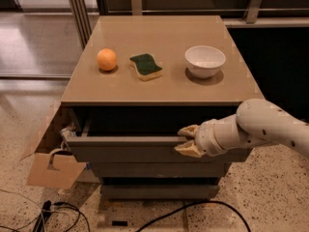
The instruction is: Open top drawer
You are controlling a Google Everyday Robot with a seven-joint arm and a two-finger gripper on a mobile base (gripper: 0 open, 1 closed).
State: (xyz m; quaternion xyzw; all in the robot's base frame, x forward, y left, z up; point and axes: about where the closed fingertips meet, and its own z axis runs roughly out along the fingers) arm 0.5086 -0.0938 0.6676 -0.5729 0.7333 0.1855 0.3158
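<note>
Pincer [185,140] seemingly clamps the top drawer's [120,151] front rim at right; one orange [106,60], one sponge [146,65], one bowl [205,60] sit on the surface [164,33].

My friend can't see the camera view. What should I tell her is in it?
The robot's gripper holds the front edge of the top drawer, which is pulled partly open. On the cabinet top sit an orange, a green sponge and a white bowl.
</note>
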